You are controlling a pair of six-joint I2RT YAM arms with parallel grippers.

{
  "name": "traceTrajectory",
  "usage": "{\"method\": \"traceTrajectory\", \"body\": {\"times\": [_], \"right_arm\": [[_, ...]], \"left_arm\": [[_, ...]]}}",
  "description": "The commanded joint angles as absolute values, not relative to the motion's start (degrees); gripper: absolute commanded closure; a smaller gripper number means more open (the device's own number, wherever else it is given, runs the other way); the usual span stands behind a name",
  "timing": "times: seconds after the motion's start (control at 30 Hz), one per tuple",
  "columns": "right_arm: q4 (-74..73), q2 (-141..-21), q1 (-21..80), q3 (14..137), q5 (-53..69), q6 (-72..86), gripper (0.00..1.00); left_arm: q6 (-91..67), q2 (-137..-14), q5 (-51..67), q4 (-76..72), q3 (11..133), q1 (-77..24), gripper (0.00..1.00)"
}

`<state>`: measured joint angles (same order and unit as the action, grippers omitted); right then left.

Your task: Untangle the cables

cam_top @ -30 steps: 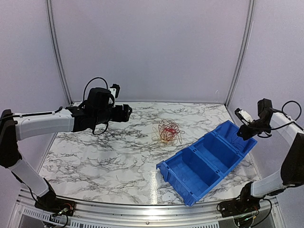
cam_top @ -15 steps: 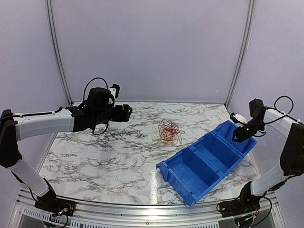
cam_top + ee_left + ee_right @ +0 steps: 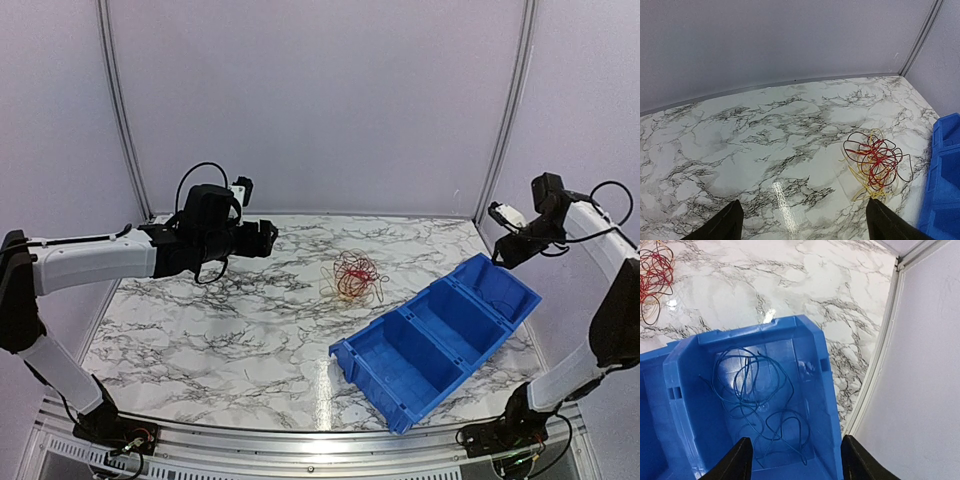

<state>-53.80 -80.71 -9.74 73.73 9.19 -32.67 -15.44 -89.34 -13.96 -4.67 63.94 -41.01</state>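
A tangle of thin red, orange and dark cables [image 3: 353, 277] lies on the marble table, right of centre. It also shows in the left wrist view as the tangle [image 3: 875, 162] and at the top left of the right wrist view as the tangle [image 3: 654, 270]. A dark blue cable [image 3: 752, 400] lies loose in the end compartment of the blue bin [image 3: 755, 330]. My right gripper [image 3: 497, 250] [image 3: 795, 438] hangs open above that compartment, holding nothing. My left gripper [image 3: 268, 238] [image 3: 803, 202] is open and empty, above the table, left of the tangle.
The blue bin [image 3: 405, 355] [image 3: 945, 165] has several compartments and lies diagonally at the front right. A metal frame post [image 3: 880, 355] and the grey enclosure wall stand close to the bin's far end. Back wall and corner posts border the table.
My right gripper has opened and lifted up and back from the bin's far end. The left arm and the tangle have not moved.
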Motion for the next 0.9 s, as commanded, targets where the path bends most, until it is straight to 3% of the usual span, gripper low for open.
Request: {"method": "traceTrajectory", "body": {"times": [0.0,0.53,0.87], "right_arm": [[-51.4,-84.0,-8.1,80.8,14.8,-31.2,0.39],[-41.1,-93.8,11.1,87.7,22.1,-33.2,0.41],[-37.6,-105.6,23.2,97.7,23.3,-29.6,0.54]], "left_arm": [[-13.1,-90.5,-15.1,-4.4,65.1,-40.9,0.11],[-6.8,-91.9,-9.8,-6.7,64.0,-38.7,0.11],[-9.3,-93.0,-7.0,-5.1,64.9,-38.6,0.15]]}}
